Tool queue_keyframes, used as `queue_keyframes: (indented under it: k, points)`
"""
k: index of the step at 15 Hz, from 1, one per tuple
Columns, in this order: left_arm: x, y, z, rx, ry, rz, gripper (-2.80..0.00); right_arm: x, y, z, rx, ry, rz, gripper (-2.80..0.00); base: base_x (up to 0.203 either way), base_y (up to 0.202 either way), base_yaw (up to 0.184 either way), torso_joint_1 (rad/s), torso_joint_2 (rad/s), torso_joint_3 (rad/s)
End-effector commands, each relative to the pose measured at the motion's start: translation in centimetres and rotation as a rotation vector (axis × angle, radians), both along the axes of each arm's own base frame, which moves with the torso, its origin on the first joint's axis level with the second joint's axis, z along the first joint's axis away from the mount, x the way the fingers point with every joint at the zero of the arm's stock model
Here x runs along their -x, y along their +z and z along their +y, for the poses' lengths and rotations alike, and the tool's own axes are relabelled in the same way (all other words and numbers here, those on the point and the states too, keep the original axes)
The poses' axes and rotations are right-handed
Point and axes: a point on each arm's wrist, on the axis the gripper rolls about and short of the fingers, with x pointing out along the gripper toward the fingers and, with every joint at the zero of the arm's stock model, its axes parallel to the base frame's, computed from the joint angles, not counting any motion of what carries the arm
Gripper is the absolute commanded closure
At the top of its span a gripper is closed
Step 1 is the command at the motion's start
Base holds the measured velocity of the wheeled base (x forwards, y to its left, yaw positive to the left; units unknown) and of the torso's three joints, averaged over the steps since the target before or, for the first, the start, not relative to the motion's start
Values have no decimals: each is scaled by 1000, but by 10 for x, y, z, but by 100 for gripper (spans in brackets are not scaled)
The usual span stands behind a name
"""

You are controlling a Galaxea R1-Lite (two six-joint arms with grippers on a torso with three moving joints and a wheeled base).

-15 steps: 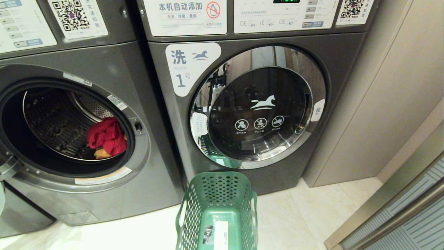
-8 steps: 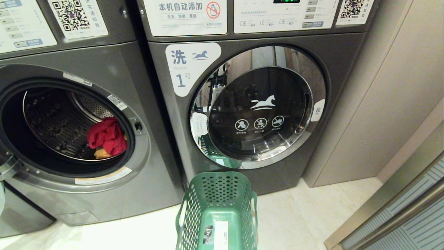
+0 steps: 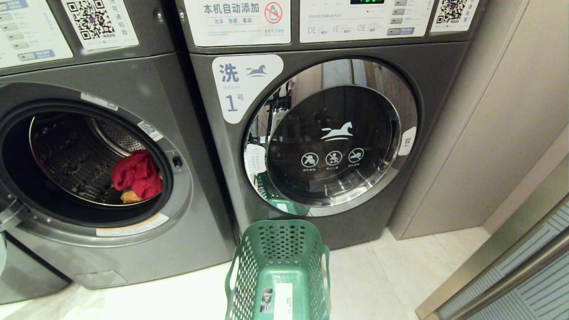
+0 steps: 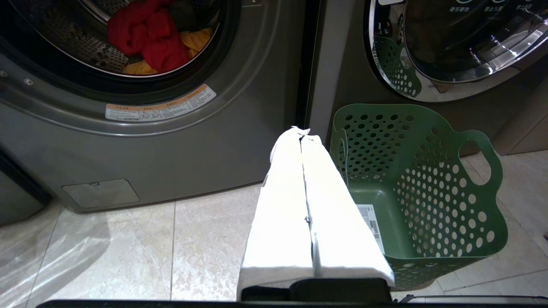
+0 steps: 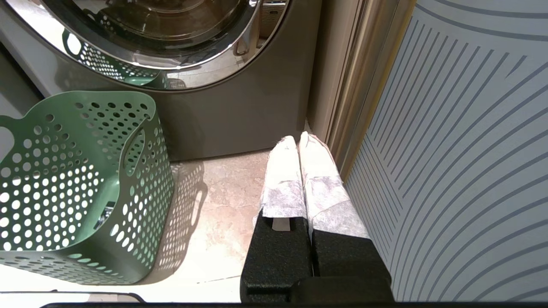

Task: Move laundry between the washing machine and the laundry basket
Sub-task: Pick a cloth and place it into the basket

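Note:
The washing machine at the left stands with its door open. In its drum lies the laundry: a bright red cloth over a small orange-yellow piece, which the left wrist view also shows as red cloth and orange piece. The green laundry basket sits empty on the floor in front of the right-hand machine, a white sticker on its floor. My left gripper is shut and empty, low beside the basket. My right gripper is shut and empty, to the right of the basket. Neither gripper shows in the head view.
The machine labelled 1 stands right of the open one, its chrome-ringed door shut. A beige wall panel rises at the right. A striped grey panel runs close along the right gripper. Pale floor tiles lie before the machines.

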Motion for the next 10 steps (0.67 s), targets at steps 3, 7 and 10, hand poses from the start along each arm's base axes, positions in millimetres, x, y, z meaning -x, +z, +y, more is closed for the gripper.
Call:
queue_keyframes:
  k: [3,7,10]
  points:
    - [0,-2,0,2,0,6,0,0,0,0,-3,1,-2,0,0,0,0,0,0,0]
    - [0,-2,0,4,0,5,0,0,0,0,-28,-2,-4,0,0,0,0,0,0,0]
    - [0,-2,0,3,0,5,0,0,0,0,-37,-2,-6,0,0,0,0,0,0,0]
